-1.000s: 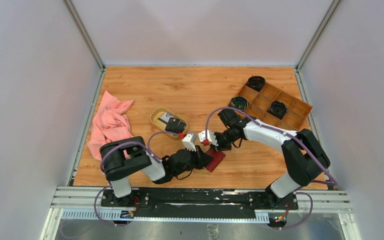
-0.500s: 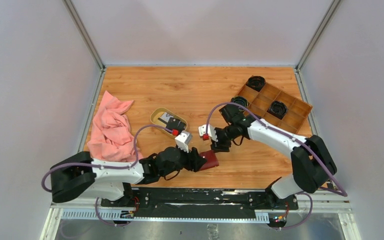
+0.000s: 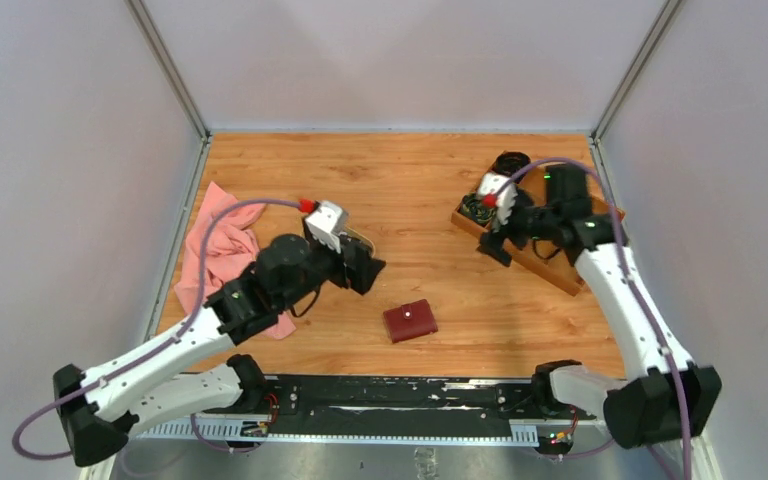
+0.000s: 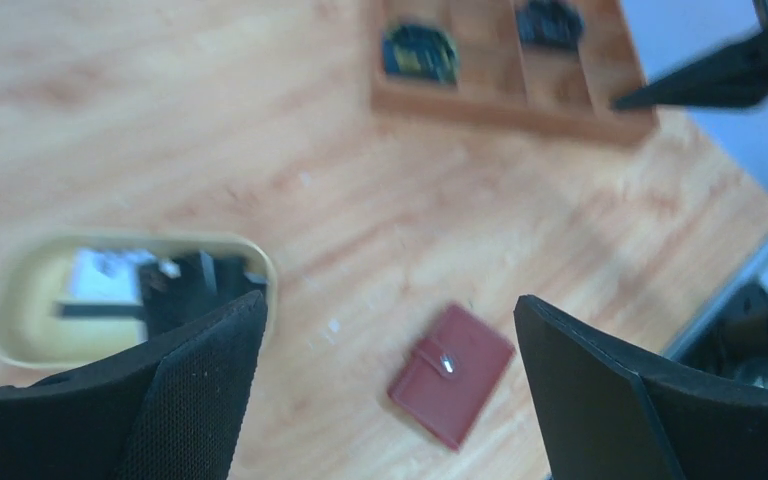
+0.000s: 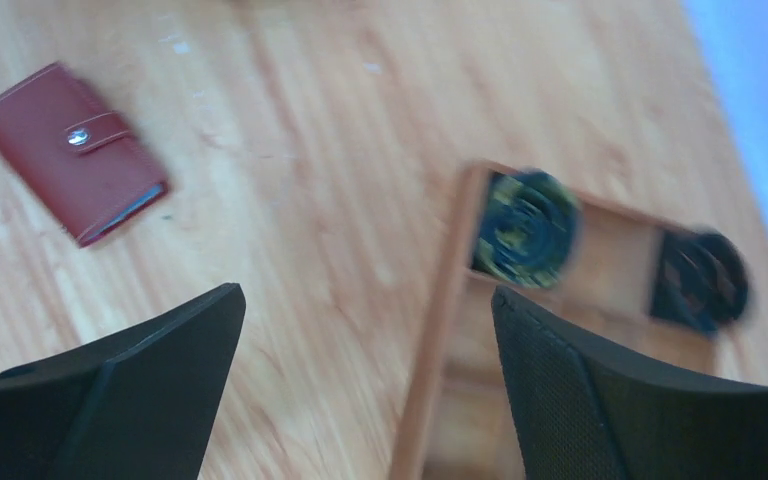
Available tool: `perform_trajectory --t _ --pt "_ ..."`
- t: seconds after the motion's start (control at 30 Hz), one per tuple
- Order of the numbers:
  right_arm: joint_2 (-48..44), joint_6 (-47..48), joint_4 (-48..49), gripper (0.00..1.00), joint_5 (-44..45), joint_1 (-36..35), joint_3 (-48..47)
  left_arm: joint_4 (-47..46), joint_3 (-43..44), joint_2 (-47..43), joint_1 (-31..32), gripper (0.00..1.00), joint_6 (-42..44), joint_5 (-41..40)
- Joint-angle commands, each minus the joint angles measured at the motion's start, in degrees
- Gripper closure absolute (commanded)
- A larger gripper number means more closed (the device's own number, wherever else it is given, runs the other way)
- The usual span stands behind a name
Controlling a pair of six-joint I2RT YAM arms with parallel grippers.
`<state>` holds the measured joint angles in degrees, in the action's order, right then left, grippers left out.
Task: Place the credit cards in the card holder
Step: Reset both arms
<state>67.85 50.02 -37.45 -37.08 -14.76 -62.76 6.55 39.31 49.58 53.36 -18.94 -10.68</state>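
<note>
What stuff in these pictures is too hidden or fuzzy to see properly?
- Cards in the dish: left wrist view, blurred; count unclear. Top view: left gripper hides nearly all of it.
- Wallet: shut in every view, pockets hidden.
- Round dark things in the tray: right wrist view, blurred; top view, right arm covers part.

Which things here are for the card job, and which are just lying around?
For the job: cards, in the tan dish; red wallet.
Just lying around: pink cloth; wooden tray; black rolls in it.
</note>
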Motion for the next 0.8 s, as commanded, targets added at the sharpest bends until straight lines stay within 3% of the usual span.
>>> perform_trajectory --t 0.0,0.1,0.2,0.37,0.57,0.77 --pt "-7.53 -9.69 -2.67 0.02 -13.06 15.03 -2.61 14.51 10.23 -3.22 -8.63 0.0 7.29 5.46" --pt "-9.94 -24.24 3.18 0.0 -19.79 25.47 -4.03 17.09 14.67 -3.4 -15.95 0.0 6.05 13.33" --pt "-10.31 -37.14 4.61 0.0 -15.77 29.48 -7.57 20.03 18.91 -3.35 -18.6 0.0 5.87 14.8" --pt "-12.16 -38.71 3.66 0.01 -17.8 31.79 -11.47 24.39 23.35 -4.5 -18.83 0.0 5.93 14.63" --pt "-12.47 -45.59 3.3 0.0 -11.62 31.8 -15.71 27.16 25.48 -7.55 -18.82 0.0 3.61 8.72" --pt "-13.53 -45.89 0.68 0.0 -8.75 31.92 -18.97 28.12 25.6 -9.92 -18.82 0.0 3.56 10.26"
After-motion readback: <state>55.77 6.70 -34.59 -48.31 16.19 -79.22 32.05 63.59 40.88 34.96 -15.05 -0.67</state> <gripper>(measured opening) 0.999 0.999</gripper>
